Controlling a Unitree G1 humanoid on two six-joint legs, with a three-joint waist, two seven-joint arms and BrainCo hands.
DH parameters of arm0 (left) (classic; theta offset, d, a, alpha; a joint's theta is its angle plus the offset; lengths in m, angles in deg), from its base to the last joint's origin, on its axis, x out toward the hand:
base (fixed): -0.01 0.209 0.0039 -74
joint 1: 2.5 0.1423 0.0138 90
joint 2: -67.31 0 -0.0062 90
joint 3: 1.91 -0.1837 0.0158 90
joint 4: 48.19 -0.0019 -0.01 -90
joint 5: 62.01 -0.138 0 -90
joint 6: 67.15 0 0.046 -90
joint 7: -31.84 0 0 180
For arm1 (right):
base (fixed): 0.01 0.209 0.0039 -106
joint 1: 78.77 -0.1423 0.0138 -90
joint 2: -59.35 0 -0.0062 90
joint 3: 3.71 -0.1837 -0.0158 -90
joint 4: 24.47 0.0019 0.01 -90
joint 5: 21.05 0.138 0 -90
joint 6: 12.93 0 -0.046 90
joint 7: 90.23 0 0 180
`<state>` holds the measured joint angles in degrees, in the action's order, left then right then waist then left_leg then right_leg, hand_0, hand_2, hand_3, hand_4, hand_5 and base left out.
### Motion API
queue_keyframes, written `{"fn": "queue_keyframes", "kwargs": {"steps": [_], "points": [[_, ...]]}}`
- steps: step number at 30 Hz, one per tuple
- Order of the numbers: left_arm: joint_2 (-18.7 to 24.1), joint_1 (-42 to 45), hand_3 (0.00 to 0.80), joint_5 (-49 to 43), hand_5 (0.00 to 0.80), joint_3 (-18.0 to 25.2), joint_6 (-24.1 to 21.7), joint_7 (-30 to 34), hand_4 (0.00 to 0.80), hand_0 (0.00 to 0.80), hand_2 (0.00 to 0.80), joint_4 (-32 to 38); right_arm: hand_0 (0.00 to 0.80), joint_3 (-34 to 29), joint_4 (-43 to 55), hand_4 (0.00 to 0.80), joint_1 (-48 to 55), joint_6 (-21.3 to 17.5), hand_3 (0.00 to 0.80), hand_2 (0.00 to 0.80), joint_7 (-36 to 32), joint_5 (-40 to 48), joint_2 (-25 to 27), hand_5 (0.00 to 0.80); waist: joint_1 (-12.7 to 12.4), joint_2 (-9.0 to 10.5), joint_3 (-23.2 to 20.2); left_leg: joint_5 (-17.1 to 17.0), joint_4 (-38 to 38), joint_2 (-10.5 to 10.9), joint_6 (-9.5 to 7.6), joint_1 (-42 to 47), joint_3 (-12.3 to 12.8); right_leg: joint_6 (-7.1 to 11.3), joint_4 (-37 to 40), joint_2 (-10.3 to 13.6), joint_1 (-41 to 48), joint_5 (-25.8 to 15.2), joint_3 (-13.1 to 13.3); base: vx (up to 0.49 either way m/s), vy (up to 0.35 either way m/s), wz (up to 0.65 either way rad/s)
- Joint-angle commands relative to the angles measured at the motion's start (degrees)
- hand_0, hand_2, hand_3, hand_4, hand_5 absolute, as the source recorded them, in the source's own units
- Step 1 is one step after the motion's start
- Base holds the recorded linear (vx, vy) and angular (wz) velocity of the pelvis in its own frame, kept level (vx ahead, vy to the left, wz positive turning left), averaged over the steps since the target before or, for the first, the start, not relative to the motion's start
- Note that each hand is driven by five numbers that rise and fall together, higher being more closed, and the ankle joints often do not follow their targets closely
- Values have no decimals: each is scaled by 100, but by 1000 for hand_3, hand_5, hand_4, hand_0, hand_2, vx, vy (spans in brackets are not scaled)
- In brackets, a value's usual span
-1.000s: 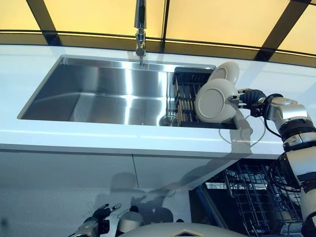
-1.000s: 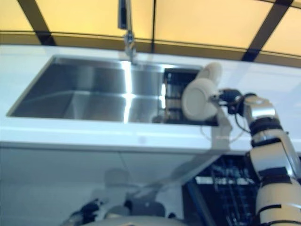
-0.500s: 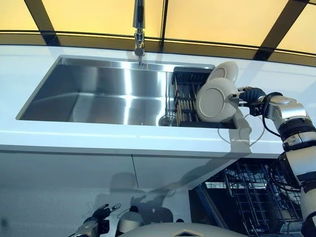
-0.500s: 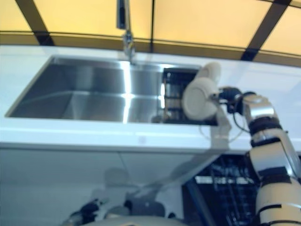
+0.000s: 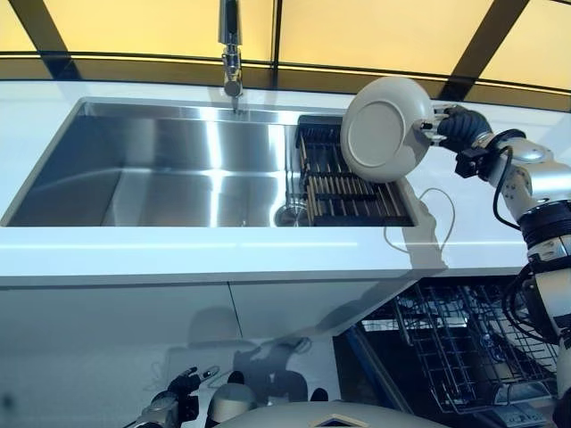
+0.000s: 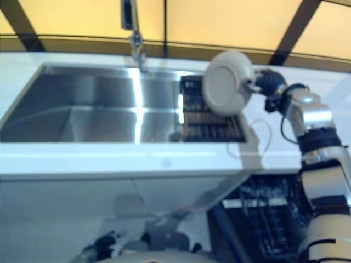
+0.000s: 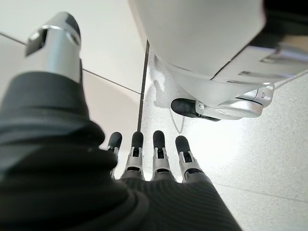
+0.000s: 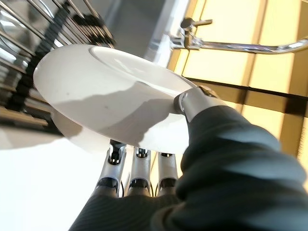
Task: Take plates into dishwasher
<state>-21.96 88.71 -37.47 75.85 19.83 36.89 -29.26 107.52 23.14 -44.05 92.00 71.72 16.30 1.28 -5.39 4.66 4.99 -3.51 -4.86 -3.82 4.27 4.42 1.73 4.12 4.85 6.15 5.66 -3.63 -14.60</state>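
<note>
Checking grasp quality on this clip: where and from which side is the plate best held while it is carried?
By its rim, from the robot's right side, as the right robot hand holds it now. The plate stands on edge above the drying rack, its underside facing the camera, so only the thin rim offers a pinch: thumb on one face, fingers on the other, as the right wrist view shows.

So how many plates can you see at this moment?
1. The plate is pinched at its rim by the right hand, held on edge above the dish rack in the sink. A second plate could be hidden behind it; none shows in the dishwasher rack.
</note>
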Motion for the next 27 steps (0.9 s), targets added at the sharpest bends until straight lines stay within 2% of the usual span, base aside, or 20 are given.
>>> {"fn": "queue_keyframes", "kwargs": {"steps": [1,7,12,21,27], "points": [[57,-281,0,311,0,-151,-97,-11,0,0,0,-249,800,291,94,800,-899,-365,800,800,291,259,511,800,54,263,-255,214,-14,-25,-8,53,308,270,15,161,36,-123,300,-21,32,-12],[73,-254,0,482,0,-11,-141,-59,0,0,0,-239,800,282,174,800,-780,-384,800,800,356,-147,1041,800,229,317,-277,239,-14,-45,-26,74,431,299,15,137,-39,-180,455,-20,23,-14],[109,-243,0,772,0,250,-136,-126,0,0,0,-251,800,109,256,800,-349,-313,800,800,110,-327,1566,800,438,347,-298,273,-14,-69,-51,116,575,330,15,121,-97,-217,619,-10,10,-23],[200,-311,0,870,0,548,-45,-218,0,0,0,-188,800,-864,861,800,1166,-343,800,800,-204,-567,2073,800,823,338,-254,312,-14,-94,-88,175,751,371,3,82,-197,-272,904,-15,2,-19],[198,-363,0,856,0,620,5,-230,0,0,0,-110,800,-1609,1145,800,2262,-368,800,800,-514,-757,2099,800,1021,323,-227,349,-14,-109,-116,213,858,387,-18,68,-238,-278,1029,-7,2,-16]]}}
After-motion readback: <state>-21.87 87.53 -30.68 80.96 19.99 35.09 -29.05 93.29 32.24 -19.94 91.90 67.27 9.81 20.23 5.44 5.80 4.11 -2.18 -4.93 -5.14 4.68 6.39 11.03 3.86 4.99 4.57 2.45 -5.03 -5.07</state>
